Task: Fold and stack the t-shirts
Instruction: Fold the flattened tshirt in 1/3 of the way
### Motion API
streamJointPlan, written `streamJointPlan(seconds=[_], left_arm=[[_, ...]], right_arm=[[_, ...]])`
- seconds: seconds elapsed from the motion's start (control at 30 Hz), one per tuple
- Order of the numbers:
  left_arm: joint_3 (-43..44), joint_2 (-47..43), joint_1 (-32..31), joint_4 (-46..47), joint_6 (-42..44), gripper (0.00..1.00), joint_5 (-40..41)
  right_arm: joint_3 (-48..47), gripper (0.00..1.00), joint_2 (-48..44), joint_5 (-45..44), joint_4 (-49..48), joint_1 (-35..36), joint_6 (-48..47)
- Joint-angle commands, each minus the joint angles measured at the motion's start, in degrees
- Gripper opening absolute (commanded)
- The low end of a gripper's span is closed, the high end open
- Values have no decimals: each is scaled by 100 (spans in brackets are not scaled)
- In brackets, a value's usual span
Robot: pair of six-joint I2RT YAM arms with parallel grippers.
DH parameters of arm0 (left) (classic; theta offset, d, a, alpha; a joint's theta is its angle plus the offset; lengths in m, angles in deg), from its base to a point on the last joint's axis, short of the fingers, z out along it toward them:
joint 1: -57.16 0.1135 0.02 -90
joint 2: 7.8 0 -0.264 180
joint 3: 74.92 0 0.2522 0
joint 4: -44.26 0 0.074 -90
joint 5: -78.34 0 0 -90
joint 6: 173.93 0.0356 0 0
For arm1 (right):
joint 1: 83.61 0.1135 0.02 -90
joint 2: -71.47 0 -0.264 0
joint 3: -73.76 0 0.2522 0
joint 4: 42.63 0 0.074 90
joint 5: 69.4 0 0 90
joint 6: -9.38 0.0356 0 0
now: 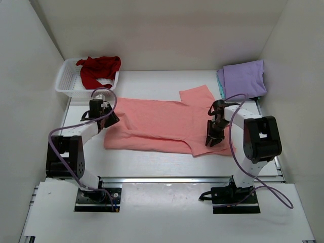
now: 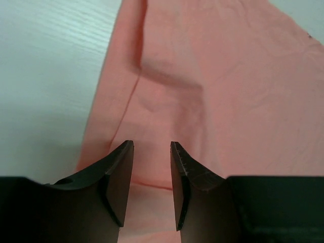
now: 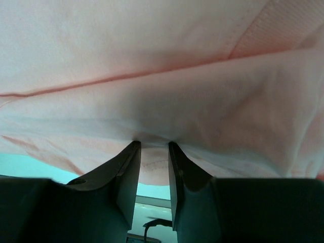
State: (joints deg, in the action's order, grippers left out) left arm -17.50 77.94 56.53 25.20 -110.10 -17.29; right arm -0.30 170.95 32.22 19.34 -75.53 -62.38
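Observation:
A salmon-pink t-shirt (image 1: 162, 124) lies spread across the middle of the table, a rumpled fold along its near side. My left gripper (image 1: 107, 119) hangs over the shirt's left end. In the left wrist view this left gripper (image 2: 152, 144) stands open just above the pink cloth (image 2: 212, 76), with nothing between its fingers. My right gripper (image 1: 213, 140) is at the shirt's near right corner. In the right wrist view the right gripper (image 3: 154, 143) is slightly open at the pink cloth (image 3: 162, 66), which drapes up past the fingertips.
A white lattice basket (image 1: 66, 82) at the back left holds a crumpled dark red t-shirt (image 1: 98, 68). A folded lavender t-shirt (image 1: 245, 78) lies at the back right on a teal one (image 1: 220, 83). White walls close in on both sides.

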Motion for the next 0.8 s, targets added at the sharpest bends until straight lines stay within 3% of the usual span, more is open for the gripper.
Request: streamJointPlan(seconds=[0.0, 0.47, 0.7, 0.77], left_arm=[[336, 215, -148, 276, 42, 47, -98], [784, 839, -377, -356, 359, 46, 904], [916, 919, -439, -796, 446, 36, 1142], [1021, 998, -491, -1033, 499, 43, 1239]], right_arm=[[-307, 25, 150, 43, 48, 71, -5], [-483, 25, 458, 218, 31, 10, -84], [-519, 26, 502, 306, 5, 19, -92], [-545, 25, 502, 289, 13, 18, -92]])
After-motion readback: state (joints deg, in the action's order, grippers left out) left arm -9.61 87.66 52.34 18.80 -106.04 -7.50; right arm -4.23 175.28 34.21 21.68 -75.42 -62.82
